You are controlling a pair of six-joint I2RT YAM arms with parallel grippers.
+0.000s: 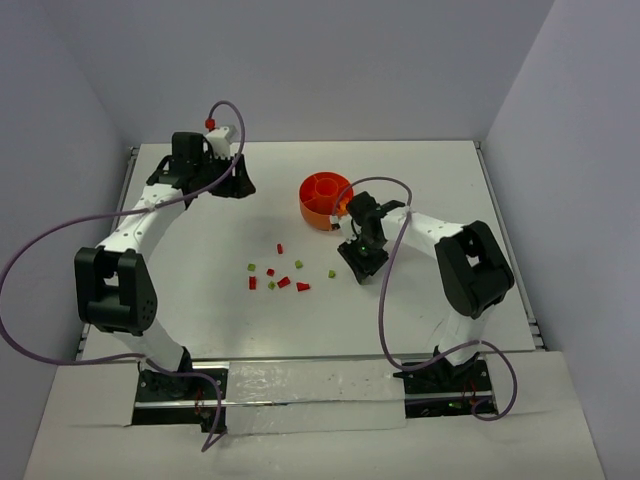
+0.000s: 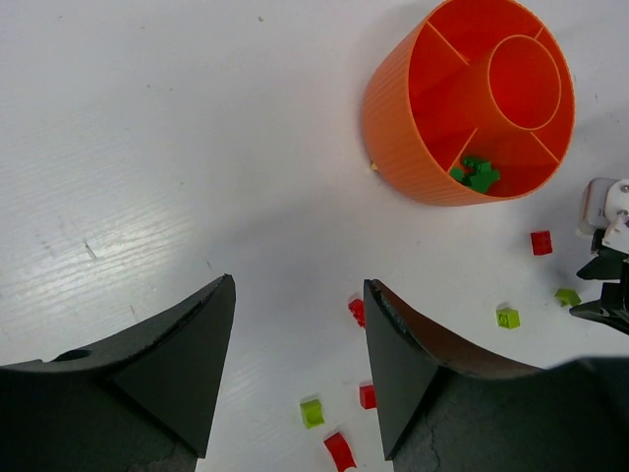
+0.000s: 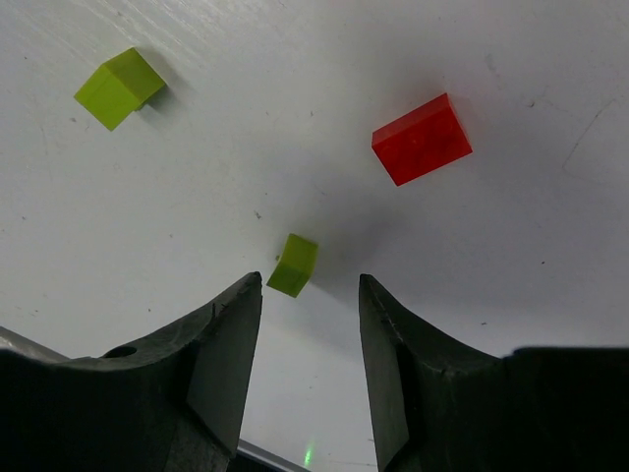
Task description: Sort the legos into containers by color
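Note:
The orange bowl (image 1: 325,198) (image 2: 467,98) stands at the middle back, and green legos (image 2: 477,175) lie in one of its compartments. Loose red and yellow-green legos (image 1: 283,275) are scattered on the table in front of it. My left gripper (image 1: 238,185) (image 2: 299,281) hangs open to the left of the bowl, with nothing between its fingers. My right gripper (image 1: 355,260) (image 3: 310,276) is open low over the table. A yellow-green brick (image 3: 293,265) lies just ahead of its fingertips, closer to the left finger. A red brick (image 3: 422,139) and a second yellow-green brick (image 3: 119,88) lie farther ahead.
White walls enclose the table on the left, back and right. Purple cables loop off both arms. In the left wrist view, red bricks (image 2: 357,311) (image 2: 340,450) and a yellow-green brick (image 2: 312,412) lie near the finger gap, and my right gripper (image 2: 609,256) shows at the right edge.

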